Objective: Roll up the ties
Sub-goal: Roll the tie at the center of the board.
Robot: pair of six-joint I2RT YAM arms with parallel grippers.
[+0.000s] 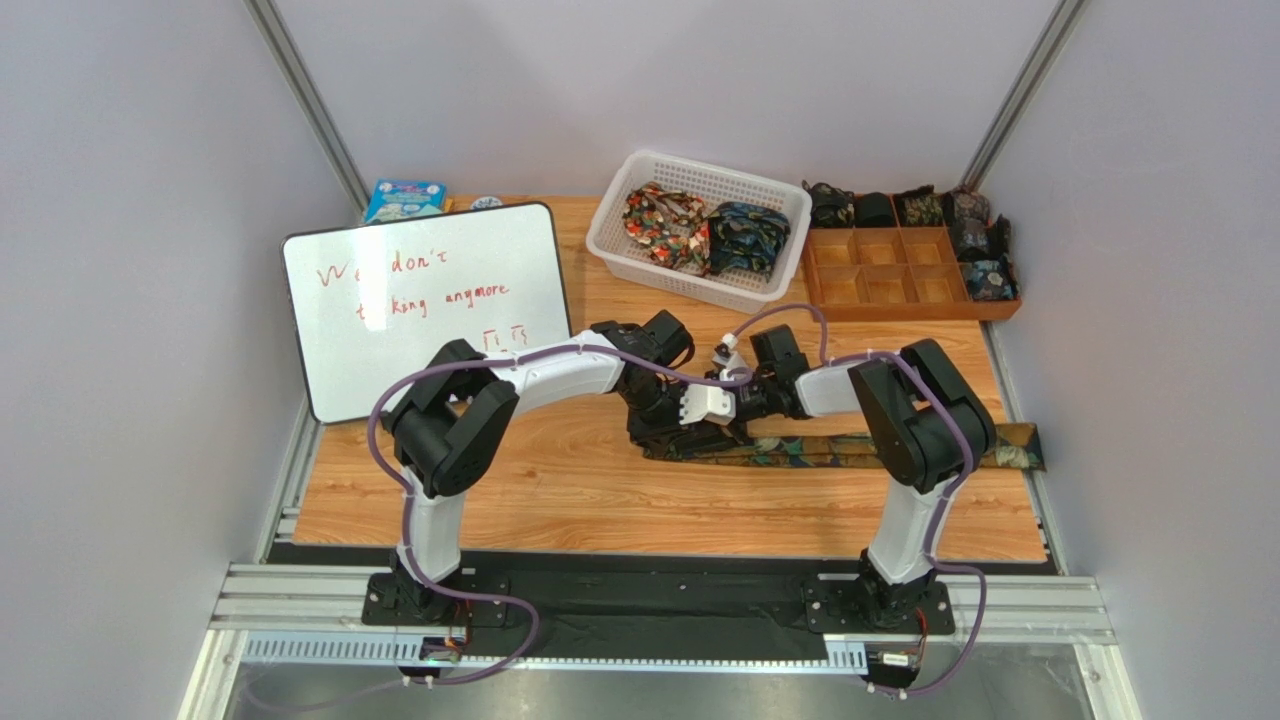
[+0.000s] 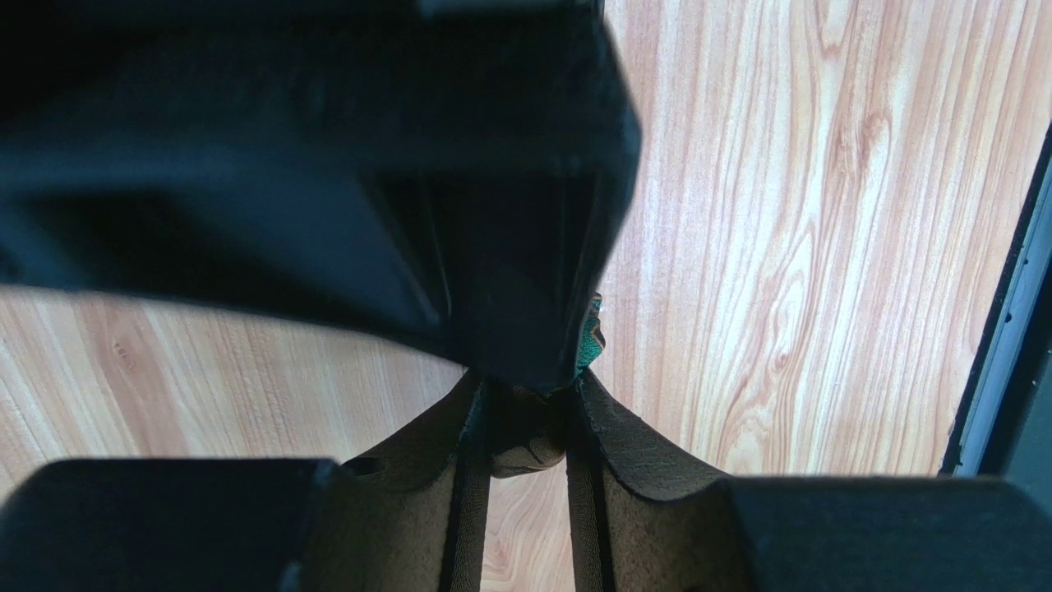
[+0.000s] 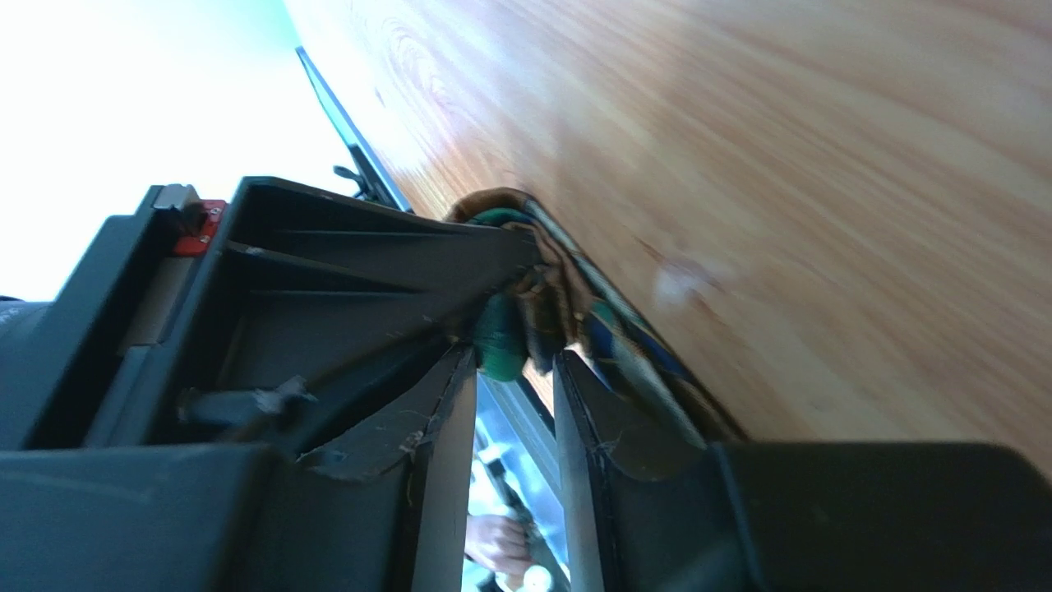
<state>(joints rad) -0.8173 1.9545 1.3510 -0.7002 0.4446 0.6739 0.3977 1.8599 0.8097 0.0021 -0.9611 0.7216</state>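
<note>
Tie (image 1: 887, 447), dark with a green-gold pattern, lies flat on the near-right part of the table (image 1: 526, 495). Its free length runs toward the right edge, and its other end is raised into the two grippers where the arms meet mid-table. Left gripper (image 2: 525, 434): jaws narrow, a small wad of fabric pinched between them. Right gripper (image 3: 513, 368): jaws narrow too, tips part open at the curled green-and-brown end of the same tie, hard against the left gripper's body. Step judged: start of the roll, with only the end turned over and most of the length unrolled. Next move likely calls for one gripper to hold the core while the other winds the coil along the strip under light tension. The risk is fabric slipping from so shallow a pinch. Surface: light wood-grain board, smooth. Far side: white basket (image 1: 613, 203) with bunched ties (image 1: 669, 225), wooden tray (image 1: 864, 285) with rolled ties (image 1: 984, 278) along its far and right compartments, whiteboard (image 1: 451, 315) at left. Grey walls (image 1: 135, 300) enclose the cell.
</note>
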